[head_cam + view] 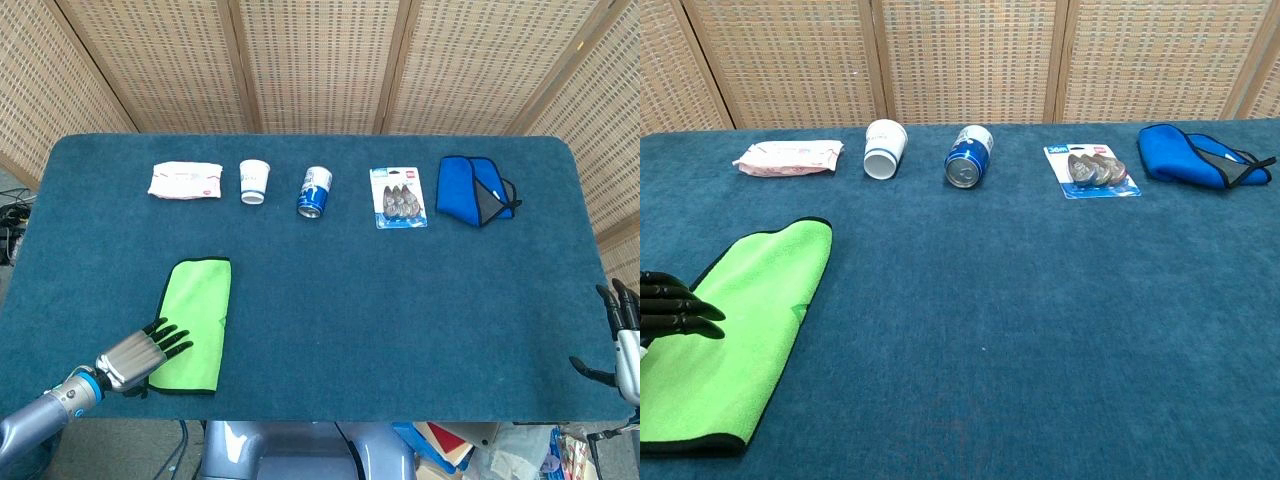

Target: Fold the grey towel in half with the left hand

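The left hand (pixel 128 357) is seen low over the near left corner of the towel (pixel 195 325), its fingers (pixel 678 309) spread and released, nothing grasped. The towel, green with a dark edge, lies flat, folded, under and just beyond the fingertips. The right hand (pixel 622 348) is seen at the table's (pixel 400 290) right edge, fingers apart, empty.

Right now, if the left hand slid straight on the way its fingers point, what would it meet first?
The green towel. The left hand points up and right across it; beyond that bare table, then the carded pack and blue pouch at the back right, though height is unclear.
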